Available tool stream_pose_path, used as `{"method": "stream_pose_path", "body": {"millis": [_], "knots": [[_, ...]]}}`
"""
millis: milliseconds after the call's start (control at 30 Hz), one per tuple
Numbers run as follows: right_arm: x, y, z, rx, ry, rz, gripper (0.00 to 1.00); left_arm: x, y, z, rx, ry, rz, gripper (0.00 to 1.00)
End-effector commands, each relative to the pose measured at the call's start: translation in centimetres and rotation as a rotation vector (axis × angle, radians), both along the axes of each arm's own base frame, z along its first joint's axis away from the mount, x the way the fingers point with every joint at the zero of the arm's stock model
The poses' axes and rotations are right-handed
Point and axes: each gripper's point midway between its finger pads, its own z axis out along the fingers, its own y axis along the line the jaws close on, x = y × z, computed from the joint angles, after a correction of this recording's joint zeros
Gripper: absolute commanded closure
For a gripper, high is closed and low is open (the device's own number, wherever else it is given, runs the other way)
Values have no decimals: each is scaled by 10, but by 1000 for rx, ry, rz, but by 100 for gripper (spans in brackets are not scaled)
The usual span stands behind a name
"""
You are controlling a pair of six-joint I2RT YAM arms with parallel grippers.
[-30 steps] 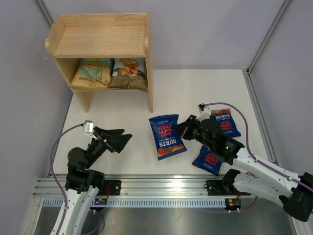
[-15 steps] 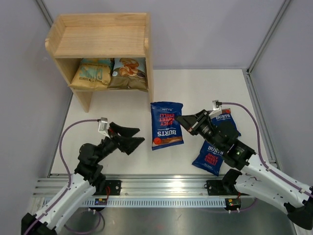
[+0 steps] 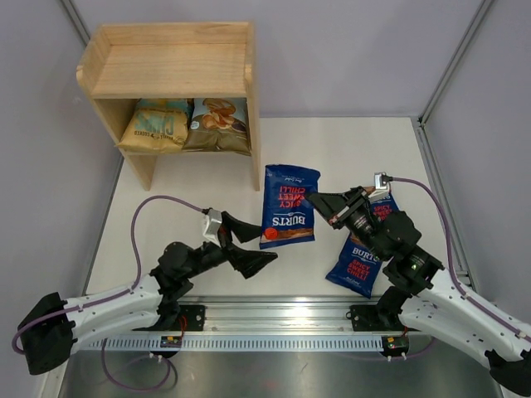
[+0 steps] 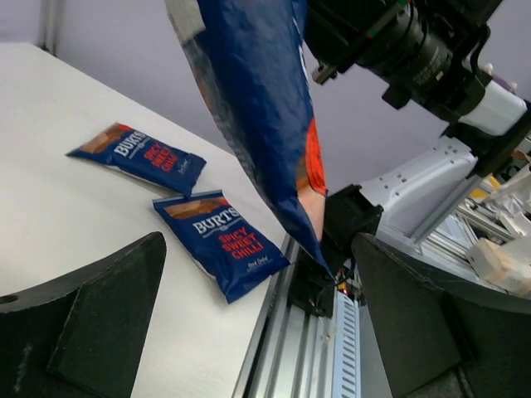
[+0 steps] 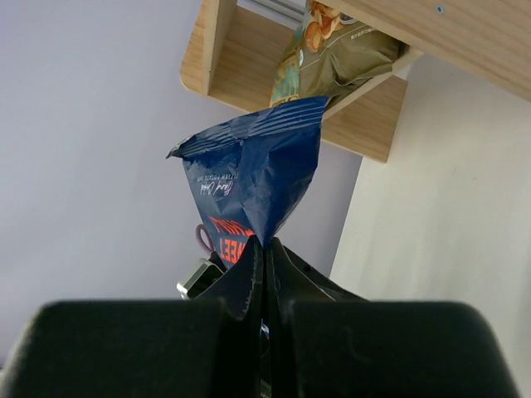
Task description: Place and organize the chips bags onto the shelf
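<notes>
R jaws are pinching shut on a Burts bag (image 3: 288, 207) by its right edge, holding it off the counter (image 3: 191, 191), mid-scene; L jaws are gaping wide just near-left of it, not touching; 2 other Burts bags (image 3: 357, 265) are lying to the right; 2 big bags (image 3: 156, 124) are sitting in the lower tier of the shelf (image 3: 166, 66), far left.

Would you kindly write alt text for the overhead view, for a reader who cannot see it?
The right claw pinches a dark-blue chips bag by its edge above the table, with the open left claw beside it. Two more dark-blue bags lie by the right arm, and two large bags sit on the lower level of the wooden shelf.
</notes>
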Motion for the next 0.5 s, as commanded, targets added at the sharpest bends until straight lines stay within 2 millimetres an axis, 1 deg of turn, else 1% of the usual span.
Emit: {"method": "stream_pose_path", "body": {"millis": [0, 33, 67, 133, 167, 200, 233, 267, 300, 333, 367, 400, 433, 467], "knots": [[-5, -1, 12, 86, -6, 16, 100, 15, 8, 62, -173, -122, 114, 1], [-6, 1, 12, 95, -5, 28, 100, 18, 7, 64, -185, -121, 122, 1], [-7, 1, 12, 103, -6, 32, 100, 19, 6, 71, -202, -120, 130, 1], [-7, 4, 10, 114, 1, 48, 100, 23, 1, 73, -204, -108, 138, 1], [-8, 5, 12, 120, -1, 52, 100, 25, -1, 81, -214, -106, 139, 2], [-8, 6, 11, 120, 0, 58, 100, 27, -5, 81, -205, -98, 139, 9], [-8, 6, 12, 123, -1, 59, 100, 30, -10, 76, -182, -83, 140, 21], [-8, 6, 11, 122, -2, 57, 100, 32, -13, 78, -178, -78, 139, 31], [-8, 6, 9, 121, 1, 57, 100, 32, -16, 80, -175, -75, 134, 38], [-8, 3, 11, 127, -4, 47, 100, 32, -19, 79, -167, -68, 129, 47], [-7, 2, 8, 119, 3, 38, 100, 34, -20, 76, -158, -59, 131, 64], [-8, -1, 7, 108, -2, 29, 100, 35, -21, 73, -147, -51, 132, 68], [-8, -8, 11, 113, -15, 5, 100, 34, -21, 70, -139, -47, 131, 72], [-7, -11, 6, 91, -5, -12, 100, 33, -20, 70, -138, -47, 128, 75]]}}
